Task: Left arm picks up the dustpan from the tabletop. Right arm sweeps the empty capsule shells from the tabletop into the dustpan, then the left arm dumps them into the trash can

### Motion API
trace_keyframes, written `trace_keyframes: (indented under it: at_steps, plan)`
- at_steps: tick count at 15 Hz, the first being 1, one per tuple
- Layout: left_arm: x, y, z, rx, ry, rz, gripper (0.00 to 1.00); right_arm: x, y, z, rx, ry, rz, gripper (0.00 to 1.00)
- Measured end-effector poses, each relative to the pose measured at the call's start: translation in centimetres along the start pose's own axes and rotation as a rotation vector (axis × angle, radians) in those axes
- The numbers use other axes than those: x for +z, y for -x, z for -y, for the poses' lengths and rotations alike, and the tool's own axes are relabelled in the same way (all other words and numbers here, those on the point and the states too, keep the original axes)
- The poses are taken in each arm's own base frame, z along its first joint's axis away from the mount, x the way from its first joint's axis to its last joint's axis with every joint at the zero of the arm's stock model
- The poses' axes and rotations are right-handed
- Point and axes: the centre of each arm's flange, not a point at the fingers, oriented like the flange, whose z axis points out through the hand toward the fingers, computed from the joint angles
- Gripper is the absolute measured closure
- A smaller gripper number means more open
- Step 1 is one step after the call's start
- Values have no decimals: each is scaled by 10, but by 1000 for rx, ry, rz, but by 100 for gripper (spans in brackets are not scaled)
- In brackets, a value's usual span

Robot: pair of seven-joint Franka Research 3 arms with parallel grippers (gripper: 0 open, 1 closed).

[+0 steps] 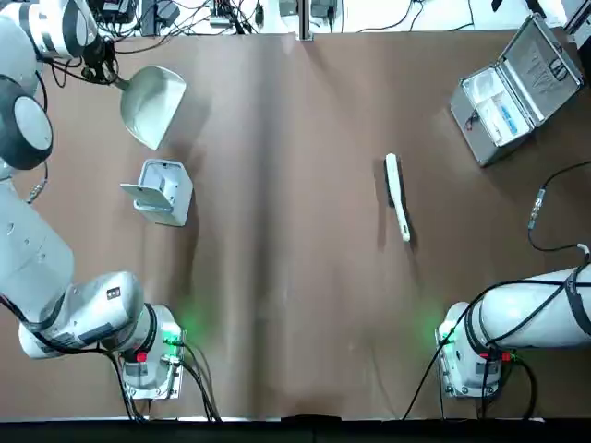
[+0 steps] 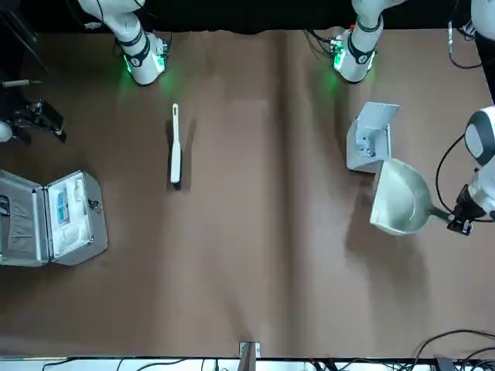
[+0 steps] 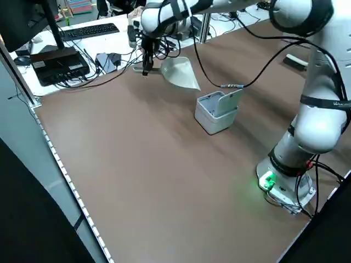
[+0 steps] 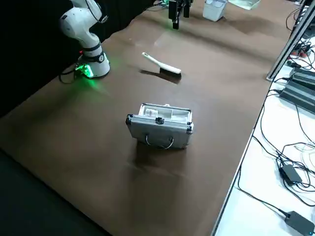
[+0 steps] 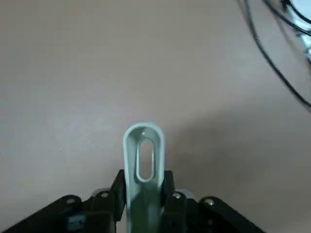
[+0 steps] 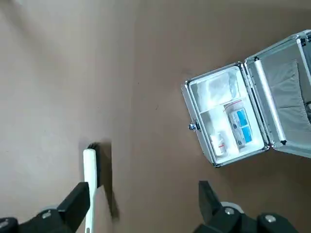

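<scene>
The dustpan is raised above the far left part of the tabletop, its handle clamped between the fingers of the left gripper, with the flared pan reaching right of the grip. Nearer the robot, on the left side, the trash can stands upright with its lid open. Right of the middle lies the white brush, its dark bristles at the far end and its handle pointing near. Above the right side hangs the right gripper, fingers spread wide with nothing between them. The silver case sits open at the far right, small packets inside.
</scene>
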Motion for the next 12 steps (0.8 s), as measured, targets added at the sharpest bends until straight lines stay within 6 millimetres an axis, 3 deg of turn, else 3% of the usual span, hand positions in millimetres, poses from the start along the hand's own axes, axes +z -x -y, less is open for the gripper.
trace_keyframes:
  at_steps: [3, 7, 12]
  plan:
    - [40, -5, -1, -119, -41, 23, 67, 0, 0, 1, 0, -7, 1, 1]
    - [76, -1, -5, -234, -87, 22, 67, 0, 0, -1, 4, -8, -1, 1]
    - [108, -6, 1, -257, -128, 1, 67, -1, 0, -4, 9, -8, -3, 1]
